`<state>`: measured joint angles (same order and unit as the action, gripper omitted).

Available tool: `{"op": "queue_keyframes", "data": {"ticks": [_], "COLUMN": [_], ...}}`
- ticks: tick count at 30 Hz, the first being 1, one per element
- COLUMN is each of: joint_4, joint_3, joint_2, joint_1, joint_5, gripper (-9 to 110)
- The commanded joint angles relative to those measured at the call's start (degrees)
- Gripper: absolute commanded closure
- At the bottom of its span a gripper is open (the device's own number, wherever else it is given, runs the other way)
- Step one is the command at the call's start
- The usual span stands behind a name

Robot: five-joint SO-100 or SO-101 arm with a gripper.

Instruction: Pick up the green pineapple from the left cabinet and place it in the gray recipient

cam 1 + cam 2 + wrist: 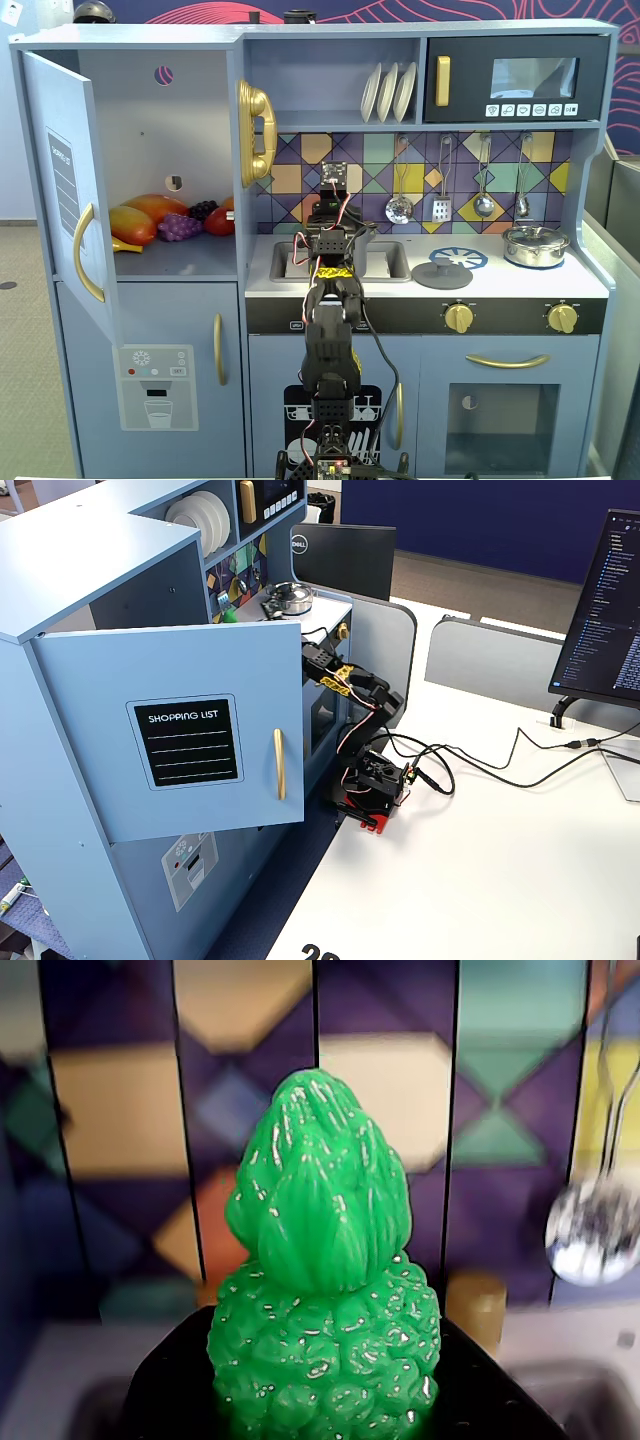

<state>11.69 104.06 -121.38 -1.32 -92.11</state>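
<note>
In the wrist view the green pineapple stands upright, tuft up, between my black jaws, which close on its bumpy body. My gripper holds it in front of the coloured tile backsplash, above the sink. In a fixed view my gripper hangs over the sink, right of the left cabinet, whose door is open. The pineapple is hidden behind the wrist there. The arm covers most of the sink and I cannot make out the gray recipient.
The cabinet shelf holds orange-yellow fruit, purple grapes and a red fruit. A flat gray lid and a shiny lidded pot sit on the stove. Utensils such as a ladle hang on the backsplash. The open door does not hide the gripper.
</note>
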Motion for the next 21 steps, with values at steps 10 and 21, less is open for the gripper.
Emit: {"op": "queue_keyframes", "data": {"ticks": [10,21], "joint_4": [3.4,34.1], "joint_3": [-7.6,-6.7], "joint_2": [4.7,-18.6], "joint_1": [-2.7,0.8], "joint_5": [0.4,1.0], "gripper": [68,83]}}
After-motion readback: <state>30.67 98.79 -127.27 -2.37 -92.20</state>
